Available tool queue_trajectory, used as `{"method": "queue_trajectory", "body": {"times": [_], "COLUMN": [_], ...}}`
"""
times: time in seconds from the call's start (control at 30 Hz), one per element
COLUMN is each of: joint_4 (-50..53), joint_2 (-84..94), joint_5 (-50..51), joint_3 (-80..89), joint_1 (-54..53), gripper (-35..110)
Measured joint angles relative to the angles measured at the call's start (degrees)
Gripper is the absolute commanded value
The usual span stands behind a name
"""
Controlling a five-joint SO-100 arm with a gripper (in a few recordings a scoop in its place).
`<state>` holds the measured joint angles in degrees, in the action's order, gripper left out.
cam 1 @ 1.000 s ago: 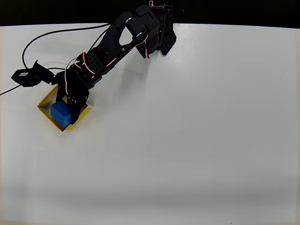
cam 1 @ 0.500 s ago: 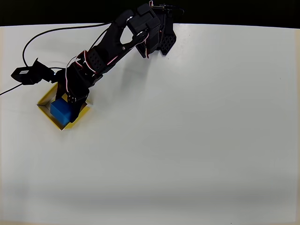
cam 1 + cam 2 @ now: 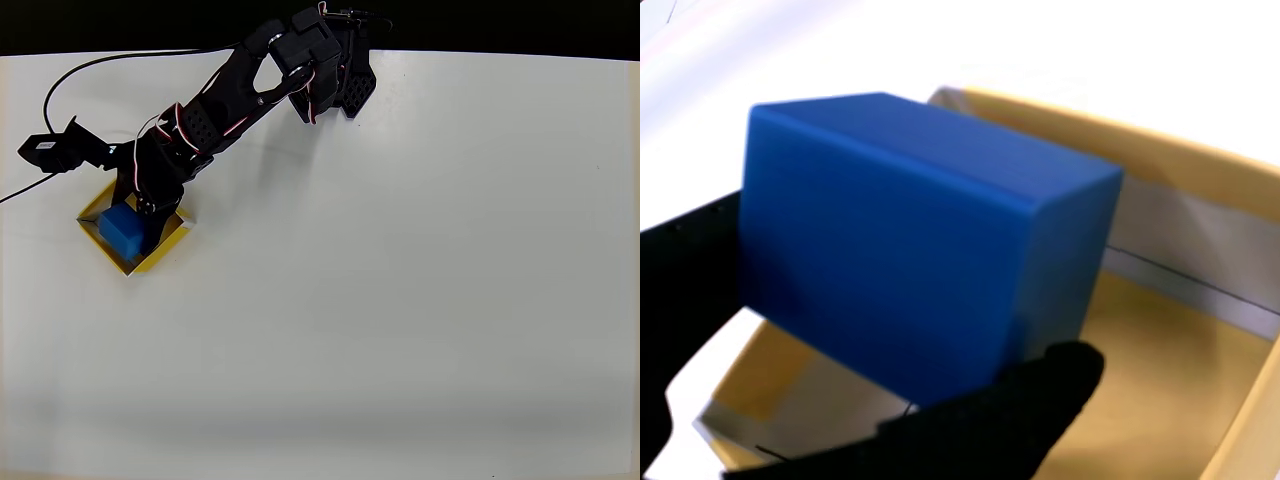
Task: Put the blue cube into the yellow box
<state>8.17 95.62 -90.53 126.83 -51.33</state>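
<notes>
Blue cube (image 3: 122,229), a small solid bright-blue block with plain faces, is seen at the left of the overhead view, inside the outline of the yellow box (image 3: 168,247), a shallow square open-topped tray with yellow walls and pale rims. In the wrist view the blue cube (image 3: 920,250) takes up the upper left and middle of the frame, tilted, with the yellow box (image 3: 1200,300) behind and below it at the right and bottom.

The black two-finger gripper (image 3: 148,205) is placed just above and to the right of the cube in the overhead view, over the box's upper right part. In the wrist view black fingers (image 3: 1040,400) are pressed against the cube's lower edge and left side, so the cube is held between them. Whether the cube's underside touches the box floor cannot be told.

The black jointed arm (image 3: 240,95) is stretched from its base at the upper middle of the overhead view down to the left. The wrist camera, a small black block on a cable (image 3: 55,150), is mounted on the gripper, just above and left of the box, and its black cable (image 3: 100,70) is looped toward the top edge.
</notes>
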Motion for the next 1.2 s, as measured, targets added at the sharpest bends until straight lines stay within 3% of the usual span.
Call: {"method": "queue_trajectory", "body": {"times": [0.6, 1.2], "joint_4": [-0.26, -4.48], "joint_2": [0.00, 0.00], "joint_5": [-2.11, -2.11], "joint_3": [1.23, 3.87], "joint_1": [-2.90, -2.90], "gripper": [26, 46]}}
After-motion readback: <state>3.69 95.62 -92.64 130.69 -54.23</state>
